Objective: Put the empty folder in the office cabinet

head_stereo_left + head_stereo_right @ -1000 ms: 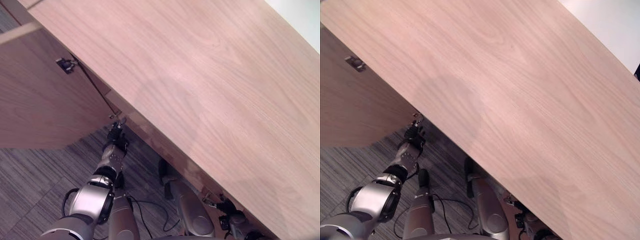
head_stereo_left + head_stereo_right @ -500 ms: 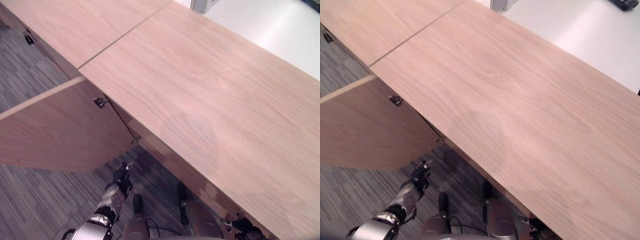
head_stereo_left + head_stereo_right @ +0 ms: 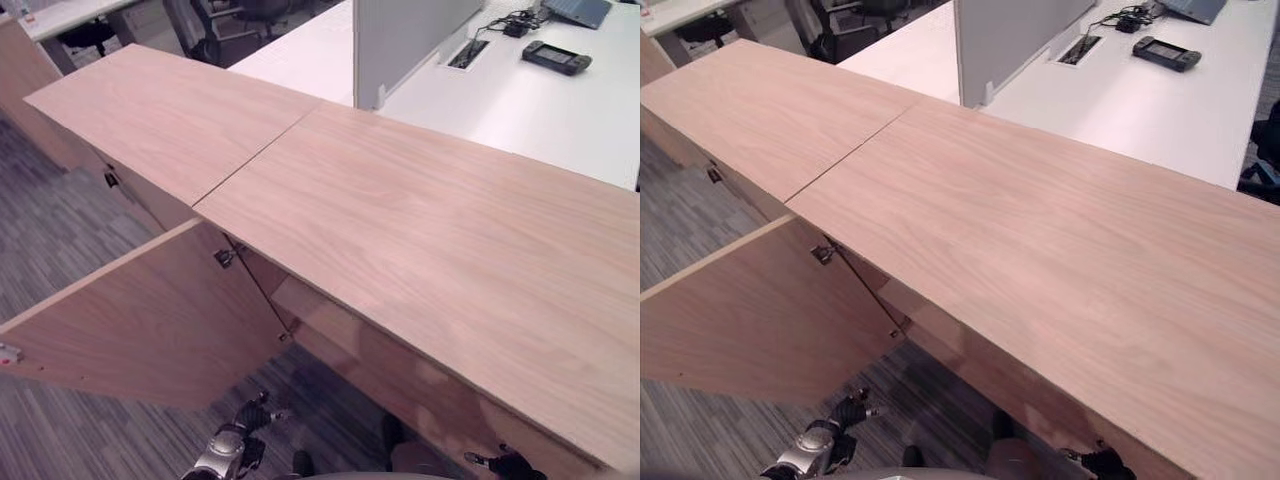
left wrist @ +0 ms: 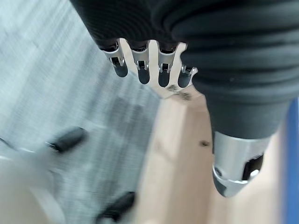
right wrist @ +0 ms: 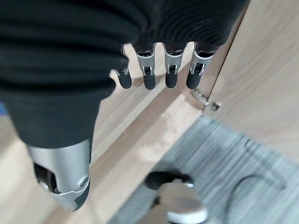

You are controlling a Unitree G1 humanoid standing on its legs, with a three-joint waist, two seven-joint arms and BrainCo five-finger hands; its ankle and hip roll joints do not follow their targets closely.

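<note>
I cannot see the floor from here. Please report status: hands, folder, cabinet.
Left hand open, holding nothing. Right hand open, holding nothing. Folder not located. Cabinet door open, cabinet top bare.

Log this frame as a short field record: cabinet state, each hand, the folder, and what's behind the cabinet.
cabinet: long wooden cabinet, bare top
door: cabinet door swung open on the robot's left
left hand: left hand low beside the open door, fingers straight, holding nothing
right hand: right hand low by the cabinet front, fingers straight, holding nothing
folder: not in either hand; location cannot be told
behind cabinet: white desk with a grey divider panel and a dark device
floor: grey carpet
</note>
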